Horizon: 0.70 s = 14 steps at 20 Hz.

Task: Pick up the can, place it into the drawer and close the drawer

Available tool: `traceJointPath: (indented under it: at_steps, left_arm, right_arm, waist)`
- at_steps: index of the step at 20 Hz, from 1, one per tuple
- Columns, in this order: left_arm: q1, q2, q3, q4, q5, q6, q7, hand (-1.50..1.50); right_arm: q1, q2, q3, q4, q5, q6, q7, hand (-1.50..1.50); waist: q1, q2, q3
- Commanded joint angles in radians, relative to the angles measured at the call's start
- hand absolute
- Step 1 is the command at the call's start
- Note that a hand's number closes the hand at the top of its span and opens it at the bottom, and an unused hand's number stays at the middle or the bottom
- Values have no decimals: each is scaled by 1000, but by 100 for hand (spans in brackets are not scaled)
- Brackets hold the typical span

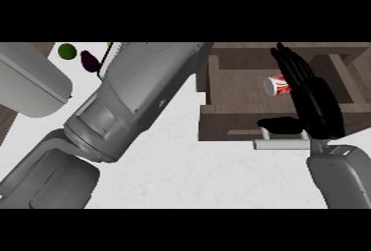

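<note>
A red and white can (276, 85) lies inside the open brown wooden drawer (232, 98) at the upper right. My right hand (317, 105) stretches over the drawer with its fingers straight. The fingers lie along the can's right side and hide its edge, while the thumb (279, 124) sticks out to the left over the drawer's front. The hand is open and holds nothing. The drawer's grey bar handle (279, 144) shows just below the thumb. My left forearm (134, 98) crosses the view from the lower left to the top edge, and its hand is out of sight.
A green round object (66, 51) and a dark purple one (91, 61) lie on the white counter (203, 171) at the upper left. A large grey rounded body (29, 83) fills the left edge.
</note>
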Motion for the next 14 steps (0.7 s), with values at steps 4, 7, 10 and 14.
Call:
traceJointPath:
  at_steps: [4,7,10,14]
  left_arm:
    - [34,33,24,-26,-10,-22,-1,-150]
    - [44,38,15,-40,-34,1,13,-150]
    - [-1,98,13,-57,-41,-28,98,-150]
    - [106,120,9,-115,-52,-57,54,-150]
  right_arm:
    - [-154,45,2,362,119,-157,-109,-150]
    - [-220,72,-8,486,153,-212,-121,-150]
    - [-280,135,-3,612,218,-312,-93,-150]
    - [-380,104,-83,779,227,-421,-131,-150]
  waist:
    - [29,-5,0]
    - [31,-9,0]
    - [44,-8,0]
    - [61,-8,-1]
